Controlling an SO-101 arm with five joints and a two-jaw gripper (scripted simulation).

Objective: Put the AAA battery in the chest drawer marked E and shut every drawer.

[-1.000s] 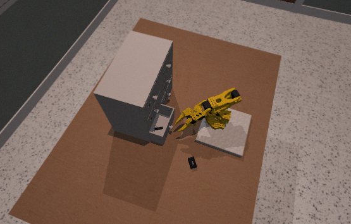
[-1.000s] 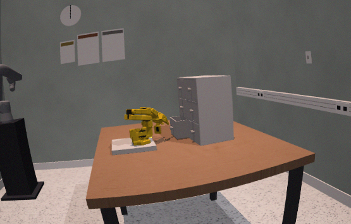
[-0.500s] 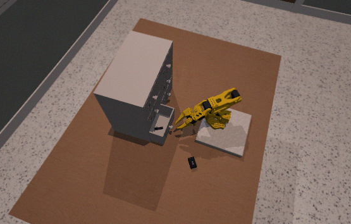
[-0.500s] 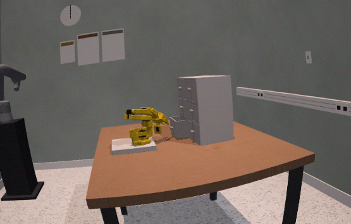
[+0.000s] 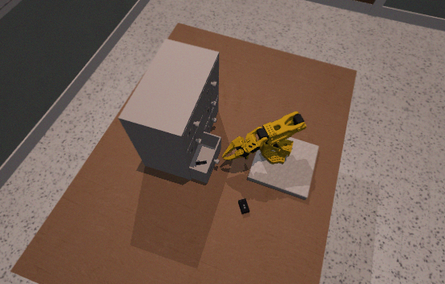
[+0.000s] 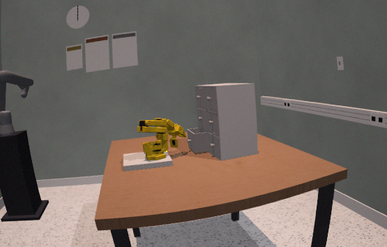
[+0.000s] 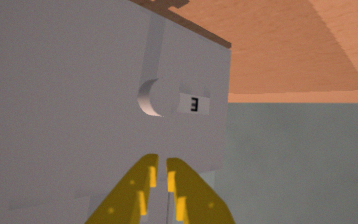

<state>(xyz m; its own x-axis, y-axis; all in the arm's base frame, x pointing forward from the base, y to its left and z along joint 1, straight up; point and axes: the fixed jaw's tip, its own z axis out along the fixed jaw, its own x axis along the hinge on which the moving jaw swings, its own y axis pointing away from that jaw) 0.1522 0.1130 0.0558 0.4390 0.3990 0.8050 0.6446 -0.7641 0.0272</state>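
Observation:
The chest (image 5: 175, 84) (image 6: 237, 122) stands upright. Its drawer E (image 5: 200, 177) (image 6: 200, 142) (image 7: 105, 65) is pulled out; the label E (image 7: 194, 104) shows beside its round knob (image 5: 216, 161) (image 7: 157, 97) in the wrist view. The AAA battery (image 5: 201, 163), a small dark stick, lies on the floor of that drawer. My gripper (image 5: 224, 158) (image 6: 185, 136) (image 7: 162, 160) is shut and empty, its tips nearly together just in front of the drawer's front. Whether the tips touch it, I cannot tell.
A small black block (image 5: 244, 206) lies on the table (image 5: 111, 225) (image 6: 253, 174), off to the side of the open drawer. The arm stands on a white base plate (image 5: 299, 176) (image 6: 132, 162). Other knobs (image 5: 214, 83) (image 6: 208, 98) stick out from the chest's front above the open drawer.

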